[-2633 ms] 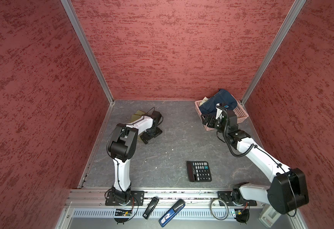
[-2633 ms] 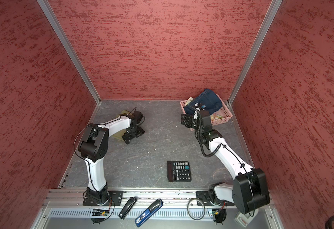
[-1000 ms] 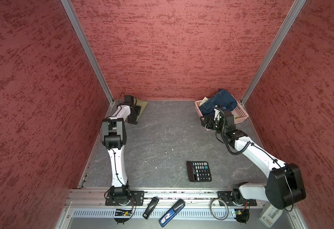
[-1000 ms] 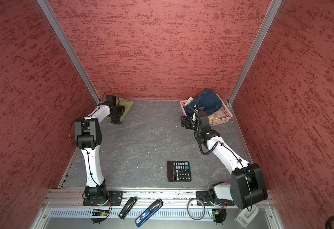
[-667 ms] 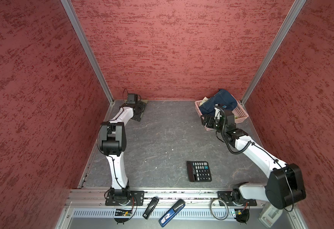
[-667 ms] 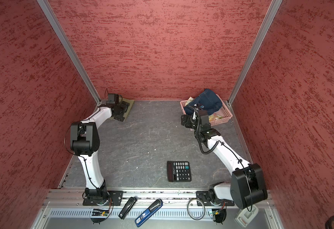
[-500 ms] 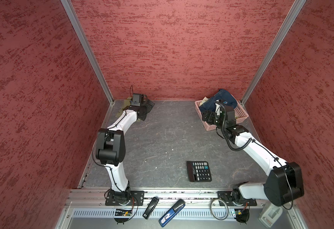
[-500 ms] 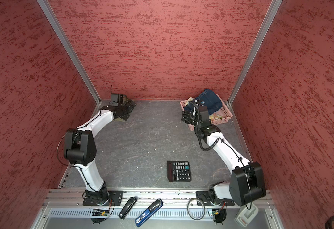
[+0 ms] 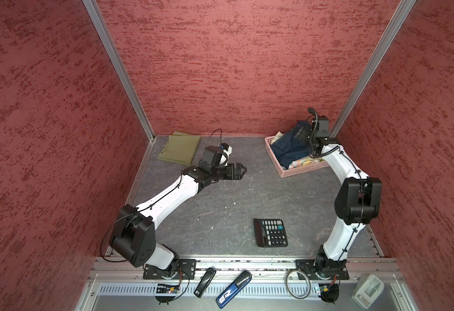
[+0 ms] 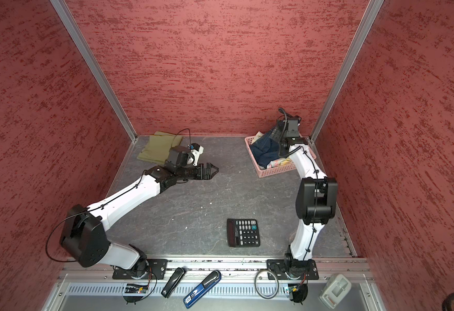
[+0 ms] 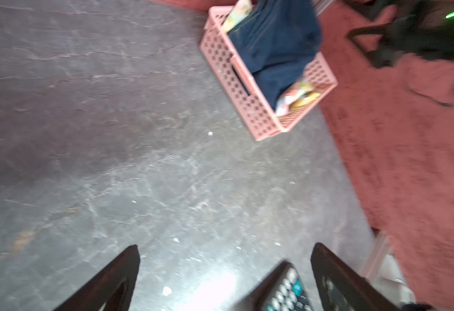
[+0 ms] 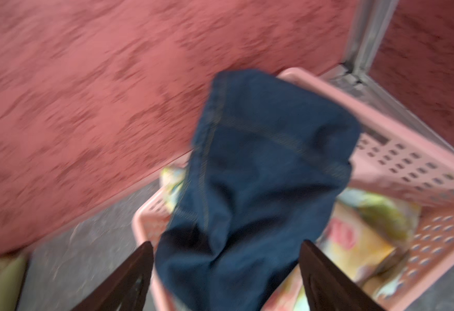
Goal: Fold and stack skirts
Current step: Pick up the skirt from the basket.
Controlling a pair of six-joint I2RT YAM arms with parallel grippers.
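The denim skirt (image 9: pixel 288 146) sits in the basket (image 9: pixel 296 171), folded skirt (image 9: pixel 180 148) leftward.

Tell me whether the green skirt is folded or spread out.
Folded: the green skirt lies flat as a small neat rectangle, with a layered edge showing.

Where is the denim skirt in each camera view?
In a top view: denim skirt heaped in the far right corner, under the right arm's wrist.
In a top view: same corner.
Left wrist: distant, blurred.
Right wrist: close up, mid-frame, at the open right gripper.
Shared landmark: the pink basket holding it.
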